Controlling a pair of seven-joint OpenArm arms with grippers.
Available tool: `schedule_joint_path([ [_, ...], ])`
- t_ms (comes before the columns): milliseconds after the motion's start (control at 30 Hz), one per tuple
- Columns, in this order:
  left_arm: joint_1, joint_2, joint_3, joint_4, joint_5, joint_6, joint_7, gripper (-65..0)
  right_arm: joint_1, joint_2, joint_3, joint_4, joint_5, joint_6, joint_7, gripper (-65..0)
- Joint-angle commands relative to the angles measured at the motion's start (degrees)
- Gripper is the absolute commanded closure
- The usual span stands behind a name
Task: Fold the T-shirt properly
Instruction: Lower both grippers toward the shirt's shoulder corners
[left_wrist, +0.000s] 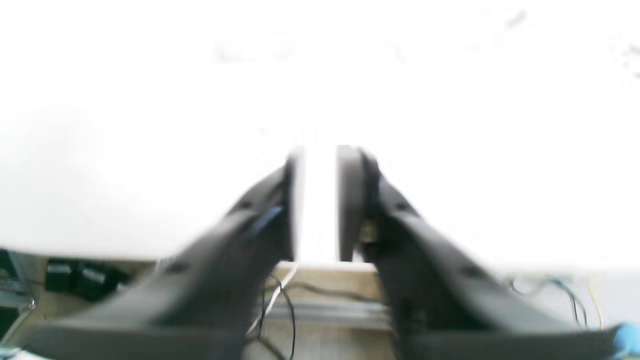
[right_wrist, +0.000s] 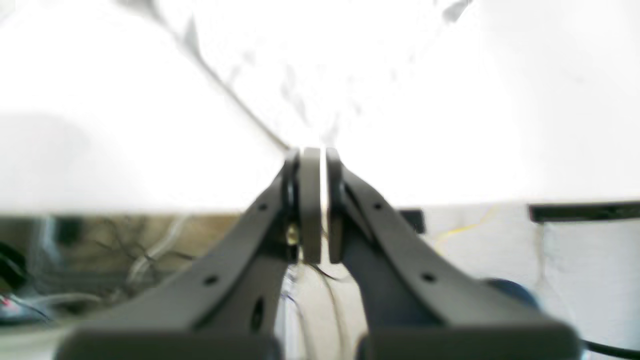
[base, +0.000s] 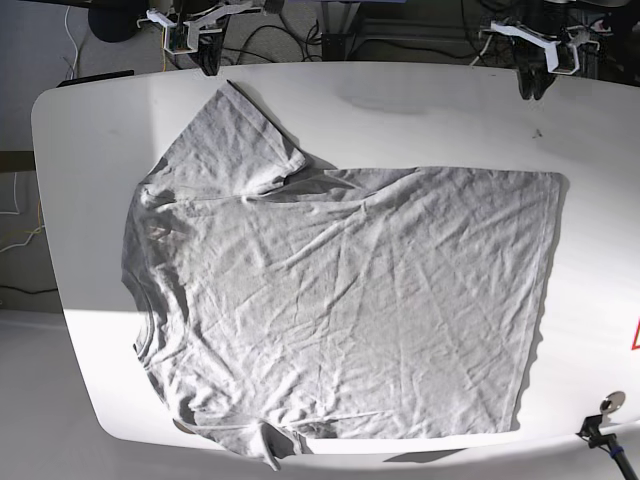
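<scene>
Base view: T-shirt (base: 340, 310) lies spread flat on the white desk (base: 420, 100), plain grey side up, lots of wrinkles, no print showing. Neck end is at image-left, hem at image-right. One sleeve (base: 235, 140) fans out toward the far edge; the near sleeve (base: 265, 440) looks tucked or bunched at the front edge, hard to tell which.

Both arms are moving at the far edge, well apart from the cloth. Left claw (base: 530, 85) hangs over bare desk at image-right; right claw (base: 208, 62) sits at image-left, near the sleeve tip but not touching.

Handling, my read: thin cotton, light, limp, no stiffness. It'll drape and drag, so pinch edges or corners, not the middle. Best holds are prob. the hem corner and shoulder seam on one side, lifted together so the fold stays straight.

Wrist views give what base can't: jaw state. Left claw (left_wrist: 319, 200) has a narrow gap, nothing in it. Right claw (right_wrist: 320, 205) is pressed closed, empty. Both wrist views are blown-out white and blurred, so little shirt detail there; base alone shows the whole layout.
</scene>
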Motion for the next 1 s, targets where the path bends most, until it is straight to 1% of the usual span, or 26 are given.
schedule_joint_path([
  [0, -0.04, -0.15, -0.99, 0.78, -1.16, -0.17, -1.49, -22.3, 1.12, 1.75, 0.88, 1.0, 3.65, 0.08, 1.7, -2.0],
  [33, -0.74, -0.15, -1.16, 0.78, -1.16, -0.17, -1.49, -26.4, 1.83, 2.28, 0.97, 1.0, 5.5, 0.08, 1.17, -2.5],
  [67, -1.18, -0.15, -1.51, 0.78, -1.24, -0.17, -1.49, -29.0, 2.62, 2.54, 1.06, 1.0, 7.17, 0.0, 0.03, -4.4],
  [133, -1.97, -0.15, -1.86, 0.78, -1.33, -0.17, -1.49, -29.4, 4.11, 3.24, 1.14, 1.0, 10.34, 0.0, -2.08, -12.3],
  [200, -2.59, -0.24, -2.04, 0.78, -1.33, -0.17, -1.23, -29.9, 4.73, 4.12, 1.14, 0.91, 14.47, 0.0, -2.52, -21.2],
  [233, -3.2, -0.24, -2.13, 0.78, -1.42, -0.17, -0.17, -30.1, 4.99, 4.48, 1.14, 0.91, 16.75, 0.0, -2.52, -25.1],
  [300, -4.79, -0.24, -2.3, 0.78, -1.51, -0.17, 2.64, -30.3, 5.52, 4.74, 1.14, 0.91, 22.03, -0.09, -2.61, -31.6],
  [333, -5.31, -0.24, -2.3, 0.78, -1.6, -0.25, 3.87, -31.5, 5.78, 4.83, 1.14, 0.82, 25.1, -0.09, -2.61, -34.2],
  [367, -5.93, -0.24, -2.3, 0.78, -2.21, -1.22, 5.01, -33.0, 5.87, 4.91, 1.14, 0.82, 28.09, -0.09, -2.61, -36.0],
  [433, -7.25, -0.24, -2.66, 0.78, -5.11, -4.56, 7.03, -33.9, 5.96, 4.91, 1.14, 0.74, 33.54, -0.18, -2.61, -37.8],
  [500, -8.65, -0.24, -4.06, 0.78, -7.13, -6.76, 9.41, -33.9, 6.13, 5.09, 1.14, 0.74, 38.47, -0.18, -3.23, -37.7],
  [567, -10.32, -0.24, -5.56, 0.78, -8.45, -7.73, 11.78, -33.9, 7.36, 5.35, 1.14, 0.65, 44.09, -0.18, -6.83, -37.5],
  [633, -12.52, -0.24, -7.93, 0.78, -9.86, -8.43, 15.56, -33.9, 8.68, 5.27, 3.52, 0.65, 48.58, -0.18, -10.87, -37.3],
  [700, -14.81, -0.24, -10.66, 0.78, -11.18, -9.92, 18.99, -33.9, 10.09, 5.09, 5.36, 0.65, 50.78, -0.18, -15.18, -37.3],
  [767, -17.45, -0.24, -13.03, 0.69, -11.53, -11.68, 22.15, -33.9, 11.5, 5.0, 7.3, 0.3, 51.39, -0.27, -18.7, -37.3],
  [833, -19.91, -0.15, -15.67, 0.69, -11.53, -13.53, 25.94, -33.9, 12.2, 4.48, 8.62, -0.14, 52.01, -0.27, -20.54, -37.3],
  [900, -21.67, -0.15, -17.25, 0.69, -11.53, -14.23, 28.57, -33.9, 12.11, 4.21, 9.67, -0.58, 53.32, -0.27, -22.48, -37.3],
  [967, -22.81, -0.15, -18.3, 0.69, -11.53, -14.94, 30.07, -33.9, 12.02, 4.12, 9.94, -1.02, 54.56, -0.27, -24.76, -37.3],
])
